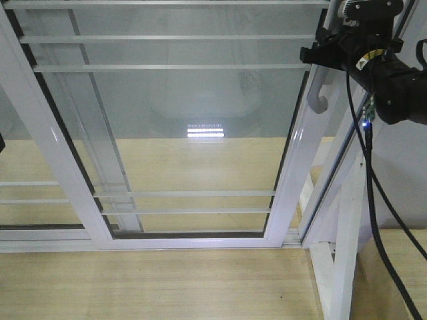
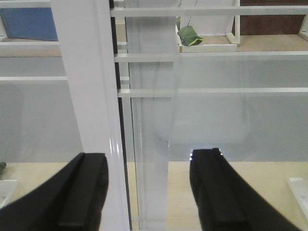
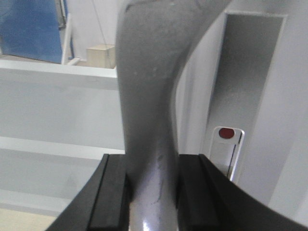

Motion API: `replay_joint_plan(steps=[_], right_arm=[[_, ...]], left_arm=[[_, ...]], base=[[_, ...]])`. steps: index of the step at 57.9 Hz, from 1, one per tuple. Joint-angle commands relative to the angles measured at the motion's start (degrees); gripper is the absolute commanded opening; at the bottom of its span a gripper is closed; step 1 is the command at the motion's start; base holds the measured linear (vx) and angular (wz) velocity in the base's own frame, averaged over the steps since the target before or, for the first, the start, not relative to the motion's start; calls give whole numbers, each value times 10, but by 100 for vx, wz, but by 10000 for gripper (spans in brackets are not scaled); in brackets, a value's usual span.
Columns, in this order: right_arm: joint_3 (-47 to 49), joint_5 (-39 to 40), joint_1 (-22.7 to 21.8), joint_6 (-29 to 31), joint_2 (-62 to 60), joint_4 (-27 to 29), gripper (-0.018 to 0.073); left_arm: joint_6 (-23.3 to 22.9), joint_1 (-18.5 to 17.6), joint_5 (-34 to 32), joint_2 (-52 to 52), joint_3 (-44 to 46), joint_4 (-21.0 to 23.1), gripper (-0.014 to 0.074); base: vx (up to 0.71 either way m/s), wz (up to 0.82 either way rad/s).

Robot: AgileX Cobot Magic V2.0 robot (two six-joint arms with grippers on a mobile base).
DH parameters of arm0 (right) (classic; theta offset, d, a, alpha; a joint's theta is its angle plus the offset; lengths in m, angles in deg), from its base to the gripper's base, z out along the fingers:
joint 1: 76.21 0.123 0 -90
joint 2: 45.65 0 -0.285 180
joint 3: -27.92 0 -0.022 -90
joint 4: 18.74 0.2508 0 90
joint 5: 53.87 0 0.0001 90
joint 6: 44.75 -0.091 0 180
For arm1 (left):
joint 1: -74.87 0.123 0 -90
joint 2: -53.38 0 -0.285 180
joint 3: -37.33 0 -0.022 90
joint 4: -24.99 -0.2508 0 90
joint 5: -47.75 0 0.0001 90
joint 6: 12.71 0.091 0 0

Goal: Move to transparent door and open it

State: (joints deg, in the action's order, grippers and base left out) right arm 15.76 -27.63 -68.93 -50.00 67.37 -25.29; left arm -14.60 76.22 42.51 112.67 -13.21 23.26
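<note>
The transparent door [image 1: 200, 120] fills the front view: clear glass in a glossy white frame crossed by thin white bars. Its curved grey pull handle [image 1: 319, 87] sits on the right stile. My right gripper [image 1: 321, 55] is shut on the handle there. In the right wrist view the grey handle [image 3: 151, 110] runs up between the black pads, and my right gripper [image 3: 151, 190] clamps it on both sides. My left gripper [image 2: 150, 192] is open and holds nothing. It faces a white stile [image 2: 89, 96] and barred glass.
A white frame post [image 1: 347, 253] and the right arm's black cable [image 1: 370, 193] stand right of the door. Pale wood floor [image 1: 167, 280] lies below. A latch plate with a red dot [image 3: 226, 133] sits beside the handle. A green object [image 2: 190, 34] shows through the glass.
</note>
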Motion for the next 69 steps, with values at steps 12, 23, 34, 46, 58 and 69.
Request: replay_joint_plan(steps=[12, 23, 34, 46, 58, 69], right_arm=[[21, 79, 44, -4, -32, -3, 185], [21, 88, 69, -3, -32, -1, 190], [21, 99, 97, -3, -30, -2, 193], [21, 117, 128, -4, -14, -1, 197], [21, 122, 166, -3, -4, -1, 198], [21, 122, 190, -3, -4, -4, 203]], left_arm=[[0, -2, -40, -3, 19, 1, 502], [0, -2, -40, -3, 19, 1, 502], [1, -2, -40, -3, 19, 1, 502], [1, -2, -40, -3, 19, 1, 502], [1, -2, -38, -3, 19, 1, 502], [1, -2, -36, -3, 19, 1, 502]], base=[[0, 0], [0, 0], [0, 1], [0, 0], [0, 0], [0, 0]])
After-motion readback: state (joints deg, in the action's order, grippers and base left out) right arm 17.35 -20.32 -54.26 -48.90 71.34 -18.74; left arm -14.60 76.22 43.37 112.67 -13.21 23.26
